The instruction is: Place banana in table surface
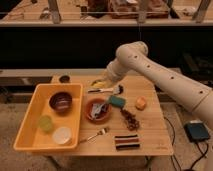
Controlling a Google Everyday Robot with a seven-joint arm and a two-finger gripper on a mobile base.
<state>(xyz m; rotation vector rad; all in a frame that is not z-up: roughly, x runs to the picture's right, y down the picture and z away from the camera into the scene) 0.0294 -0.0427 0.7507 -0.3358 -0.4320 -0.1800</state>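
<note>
The yellow banana (98,84) is at the tip of my gripper (102,82), which is shut on it. The gripper holds it over the back part of the light-brown wooden table surface (150,131), to the right of the yellow tray. I cannot tell whether the banana touches the wood. The white arm reaches in from the right and hides part of the gripper.
The yellow tray (30,135) on the left holds a brown bowl (60,101), a green item (46,123) and a white cup (62,135). On the table are a red-brown bowl (97,111), teal sponge (117,101), orange lump (141,103), fork (97,134), utensil (106,90), dark cluster (131,120), striped block (127,142) and dark cup (64,78).
</note>
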